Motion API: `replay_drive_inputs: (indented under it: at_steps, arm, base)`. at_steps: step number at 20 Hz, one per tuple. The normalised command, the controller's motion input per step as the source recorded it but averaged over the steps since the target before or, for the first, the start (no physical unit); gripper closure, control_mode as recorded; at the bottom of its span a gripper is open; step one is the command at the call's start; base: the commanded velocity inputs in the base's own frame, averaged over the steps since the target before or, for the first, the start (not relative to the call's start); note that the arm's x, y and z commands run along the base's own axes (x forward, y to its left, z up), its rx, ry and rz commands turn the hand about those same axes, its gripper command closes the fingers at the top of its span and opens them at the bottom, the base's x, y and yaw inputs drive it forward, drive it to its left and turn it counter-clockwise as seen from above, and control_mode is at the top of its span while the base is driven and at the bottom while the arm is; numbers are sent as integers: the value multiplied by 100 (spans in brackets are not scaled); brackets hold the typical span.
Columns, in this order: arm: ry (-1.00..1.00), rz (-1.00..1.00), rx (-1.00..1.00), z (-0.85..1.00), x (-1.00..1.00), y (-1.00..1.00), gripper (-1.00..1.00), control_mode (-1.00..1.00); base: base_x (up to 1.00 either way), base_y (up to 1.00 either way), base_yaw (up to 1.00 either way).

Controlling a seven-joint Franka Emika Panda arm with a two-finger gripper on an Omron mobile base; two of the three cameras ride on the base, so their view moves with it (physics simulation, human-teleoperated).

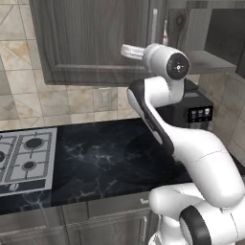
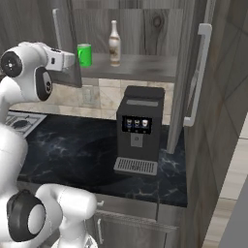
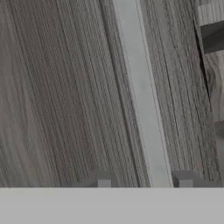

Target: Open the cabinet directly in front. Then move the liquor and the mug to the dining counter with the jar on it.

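Cabinet (image 2: 131,29), upper centre of the right base view, stands open on liquor (image 2: 114,43) and mug (image 2: 85,54); your gripper (image 3: 144,180) straddles the handle (image 3: 142,96), jaws apart, unclamped.

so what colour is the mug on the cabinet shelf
Bright green; the mug shows best in the right base view, beside the liquor.

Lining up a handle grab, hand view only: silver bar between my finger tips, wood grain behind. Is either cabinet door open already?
Observer: Yes. The right door of the dark wood-grain wall cabinet is swung open.
Operator: What's on the shelf?
Observer: A small bright green mug and a slim pale bottle, both upright and apart.
Operator: Anything below?
Observer: A black coffee machine on the black marble counter.
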Motion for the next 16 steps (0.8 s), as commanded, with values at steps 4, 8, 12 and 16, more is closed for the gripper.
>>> replay_drive_inputs:
  at_steps: [4, 8, 12, 16]
  arm:
    - [1, 0, -8, 0, -66, 100, 100, -100]
    - [0, 0, -12, -3, -74, 100, 100, -100]
    - [0, 0, -14, -5, -71, 100, 100, -100]
    - [1, 0, -13, 0, -76, 100, 100, -100]
  base:
    - [0, 0, 0]
    - [0, 0, 0]
    - [0, 0, 0]
    - [0, 0, 0]
